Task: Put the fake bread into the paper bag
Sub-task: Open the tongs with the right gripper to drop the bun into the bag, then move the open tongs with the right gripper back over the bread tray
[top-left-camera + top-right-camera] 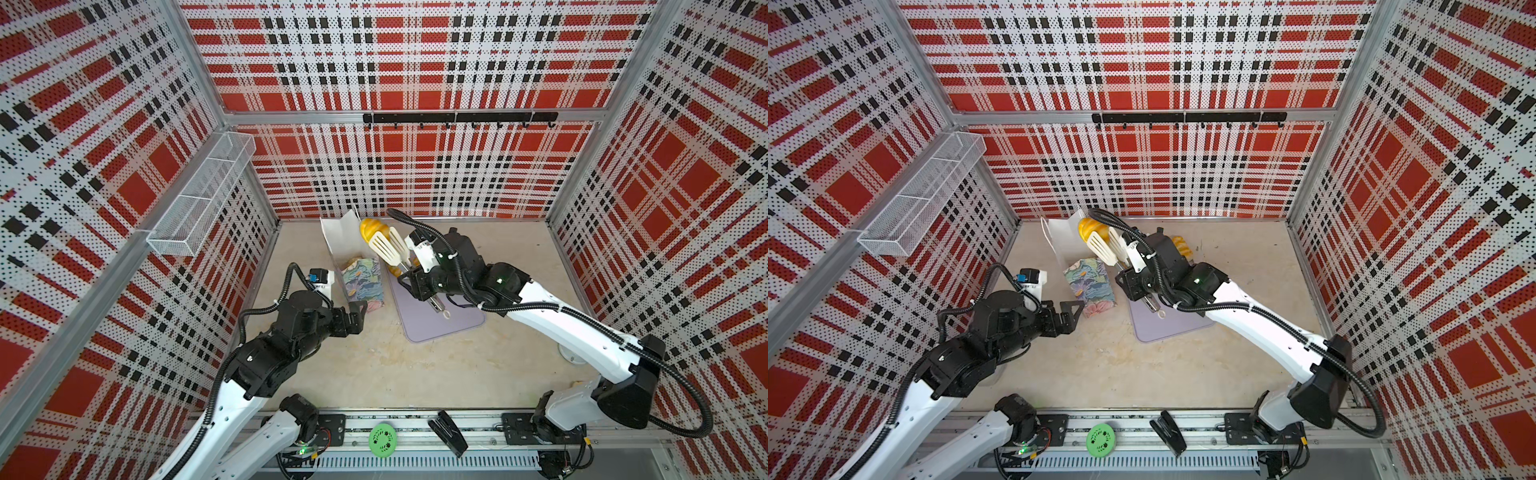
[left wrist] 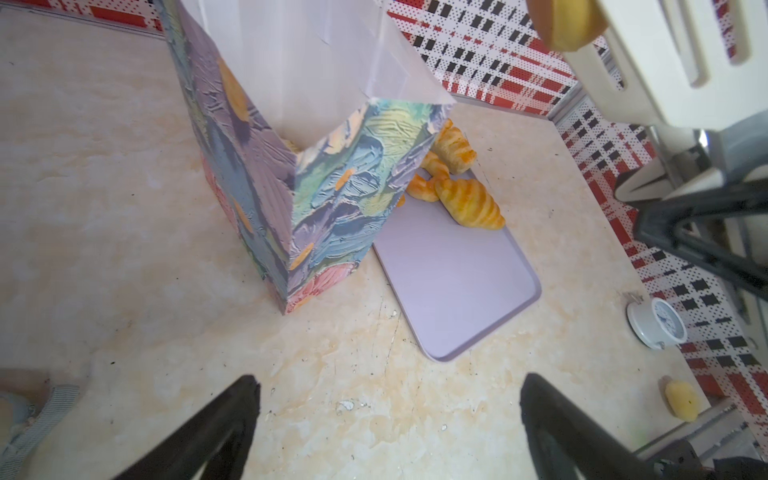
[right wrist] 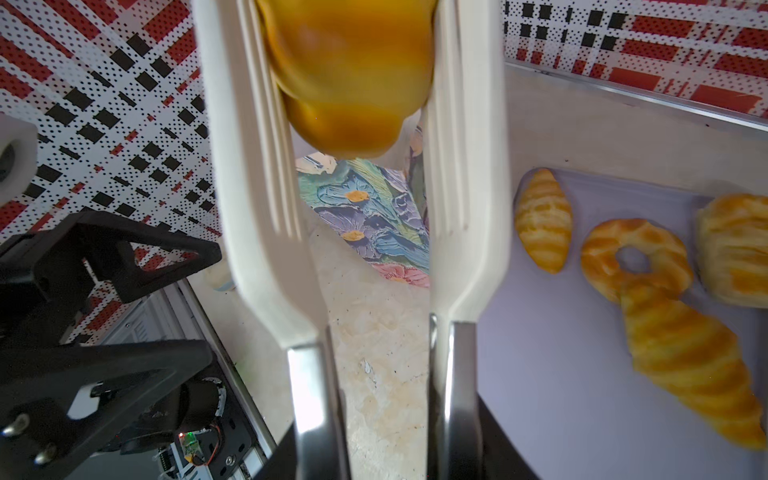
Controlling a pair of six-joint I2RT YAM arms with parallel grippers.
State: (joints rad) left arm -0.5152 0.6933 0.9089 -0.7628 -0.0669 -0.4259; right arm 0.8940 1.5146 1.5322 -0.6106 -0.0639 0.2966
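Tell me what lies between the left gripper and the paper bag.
Only bare tabletop: the left wrist view shows nothing between the open left gripper and the paper bag.

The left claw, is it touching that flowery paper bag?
Apart. The left wrist view shows bare table between the open left gripper and the paper bag.

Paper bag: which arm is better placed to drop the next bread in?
Right. The right gripper holds the tongs, which clamp a fake bread close to the open top of the paper bag. The left gripper is open and empty, low beside the bag.
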